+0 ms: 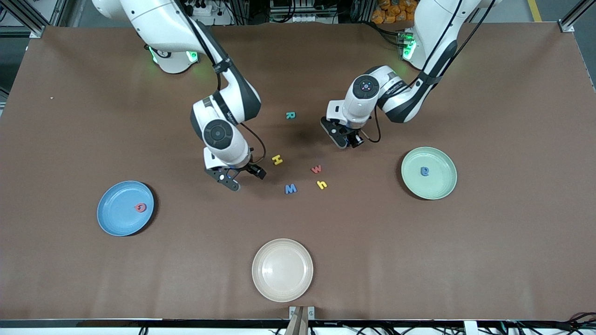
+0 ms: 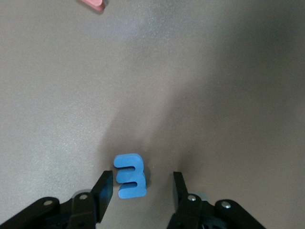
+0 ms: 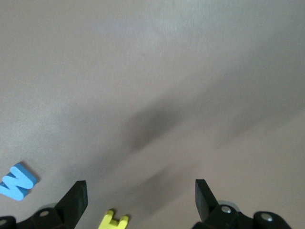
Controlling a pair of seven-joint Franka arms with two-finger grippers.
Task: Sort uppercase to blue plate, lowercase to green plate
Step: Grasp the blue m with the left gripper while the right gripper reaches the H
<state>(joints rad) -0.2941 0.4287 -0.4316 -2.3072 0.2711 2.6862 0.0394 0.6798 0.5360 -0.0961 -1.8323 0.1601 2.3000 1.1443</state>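
Progress stood at roughly a quarter, judging by what lay on the plates. Nearest the front camera sat the cream plate (image 1: pixel 282 270), bare and no part of the sort. Farther up, the blue plate (image 1: pixel 125 208) toward the right arm's end held the pinkish-red Q (image 1: pixel 140 207), and the green plate (image 1: pixel 429 173) toward the left arm's end held one blue rounded letter (image 1: pixel 424 171).

Between the two plates, loose on the table, lay the blue W (image 1: pixel 290 188) and yellow h (image 1: pixel 321 184), then the pinkish-red w (image 1: pixel 316 169) and yellow H (image 1: pixel 277 160), and farthest of all the teal R (image 1: pixel 290 115).

The right gripper (image 1: pixel 242 177) was low over the table just beside the H, fingers spread wide and holding nothing (its wrist view showed the H at the edge between them). The left gripper (image 2: pixel 141 192) was low over a blue m (image 2: pixel 130 175), fingers apart on either side and not yet touching it.

Six letters were left to place: three capitals, three small ones.
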